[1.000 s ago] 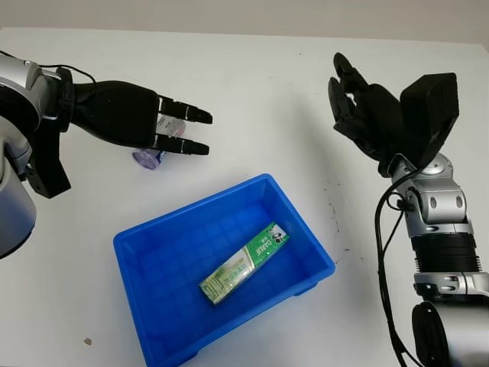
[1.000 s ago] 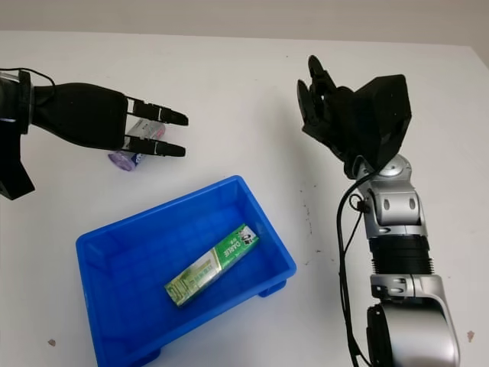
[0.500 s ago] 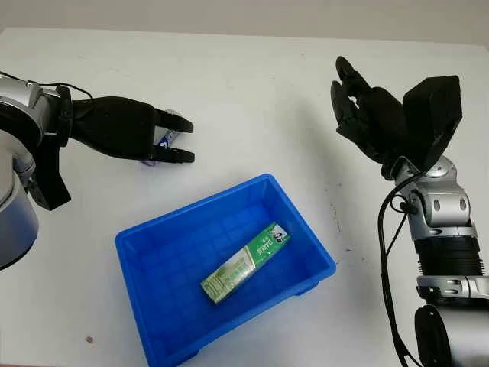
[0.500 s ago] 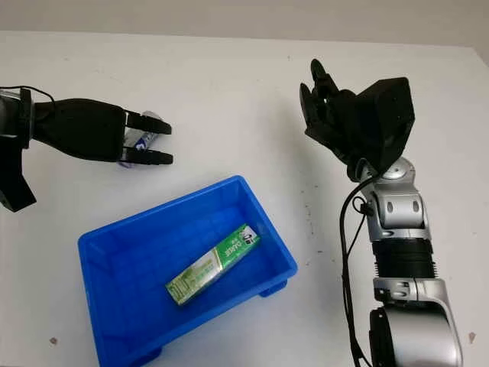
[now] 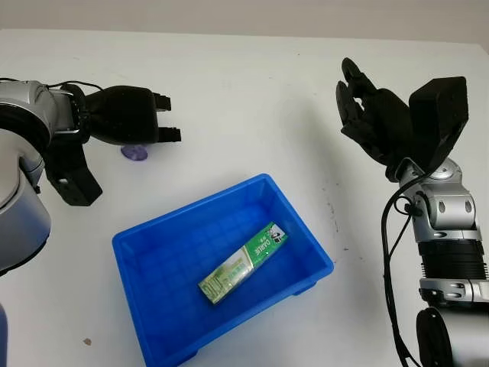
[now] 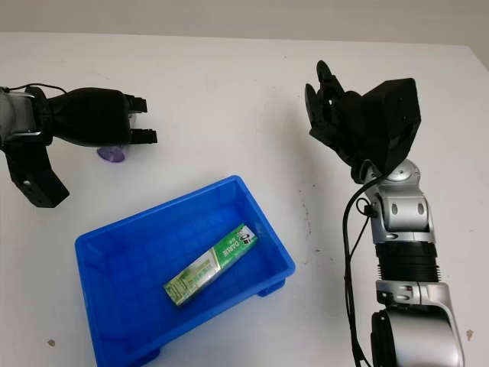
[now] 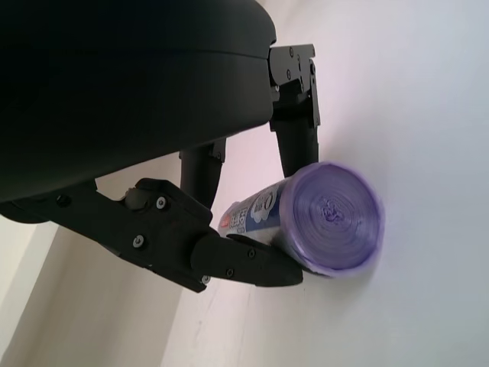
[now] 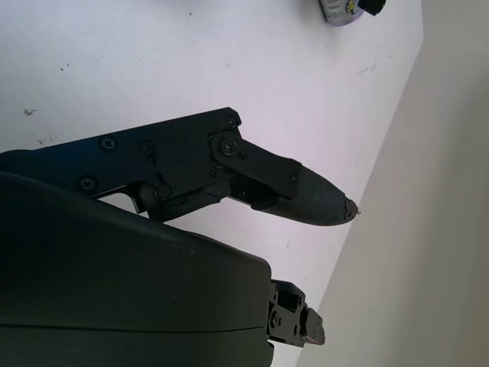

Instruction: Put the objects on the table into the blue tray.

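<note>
My left hand (image 5: 126, 116), upper left, is clamped around the purple roll (image 7: 328, 218) lying on the table (image 5: 252, 92). My right hand (image 5: 374, 122), upper right, holds nothing. The green box (image 5: 243, 263) lies in the blue tray (image 5: 145, 237) at lower centre.

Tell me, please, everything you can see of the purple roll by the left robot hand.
The purple roll is a short cylinder of tightly wound, thin plastic-looking film, its spiral end face showing. A printed paper label wraps its middle. It lies on its side on the white table, outside the blue tray. The left robot hand is over it, with black fingers on both sides of it, pressing against its sides. It does not look lifted yet.
</note>
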Available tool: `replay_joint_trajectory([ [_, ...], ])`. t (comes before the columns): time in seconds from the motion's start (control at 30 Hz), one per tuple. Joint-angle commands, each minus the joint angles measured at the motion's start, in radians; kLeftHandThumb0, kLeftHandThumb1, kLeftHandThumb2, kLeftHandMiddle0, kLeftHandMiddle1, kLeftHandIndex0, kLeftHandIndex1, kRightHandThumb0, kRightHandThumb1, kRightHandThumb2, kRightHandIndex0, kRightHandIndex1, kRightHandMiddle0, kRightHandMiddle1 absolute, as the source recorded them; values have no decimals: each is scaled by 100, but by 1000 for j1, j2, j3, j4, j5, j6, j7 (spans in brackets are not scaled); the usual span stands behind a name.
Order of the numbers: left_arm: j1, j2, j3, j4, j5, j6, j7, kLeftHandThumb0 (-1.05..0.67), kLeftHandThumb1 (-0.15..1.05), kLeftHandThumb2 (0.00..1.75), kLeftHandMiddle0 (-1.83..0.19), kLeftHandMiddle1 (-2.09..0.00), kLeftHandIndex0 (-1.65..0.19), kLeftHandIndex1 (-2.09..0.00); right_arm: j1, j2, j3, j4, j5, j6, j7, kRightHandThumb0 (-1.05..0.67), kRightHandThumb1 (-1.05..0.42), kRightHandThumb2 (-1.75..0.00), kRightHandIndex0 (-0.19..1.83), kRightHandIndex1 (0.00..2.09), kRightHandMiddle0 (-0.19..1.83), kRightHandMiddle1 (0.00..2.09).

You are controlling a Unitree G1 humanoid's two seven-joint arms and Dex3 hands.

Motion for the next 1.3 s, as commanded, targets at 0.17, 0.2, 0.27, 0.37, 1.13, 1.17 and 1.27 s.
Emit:
replay_joint_trajectory([
  [0.17,17,-12,74,-20,-91,-37,-70,-46,105,57,-15,-198,2,-202,-5,-14,-3,9,3,-17,12,-56,-105,-72,-19,0,-19,0],
  [0.2,18,-12,88,-23,-105,-40,-66,-46,105,56,-17,-198,0,-203,-5,-15,-2,10,2,-20,13,-56,-105,-72,-19,0,-19,0],
  [0.27,18,-9,99,-31,-111,-22,-7,-45,105,53,-20,-203,-6,-207,-8,-15,-3,14,3,-21,17,-55,-105,-72,-19,0,-19,0],
  [0.37,17,-4,129,-31,-134,-5,68,-42,105,44,-41,-209,-23,-209,-8,-16,-3,10,1,-18,19,-56,-105,-71,-19,0,-19,0],
  [1.13,122,70,972,-365,-1144,-17,-988,-44,105,51,-91,-209,-26,-209,-4,2,9,51,-5,-78,12,-52,-105,-74,-19,0,-19,0],
  [1.17,139,75,996,-416,-1172,11,-1039,-44,105,51,-94,-209,-34,-209,-4,2,10,54,-6,-81,12,-52,-105,-75,-19,0,-19,0],
  [1.27,230,89,1090,-683,-1355,206,-1292,-45,105,48,-102,-209,-57,-209,-6,-1,22,58,-25,-86,4,-54,-105,-74,-19,0,-19,0],
])
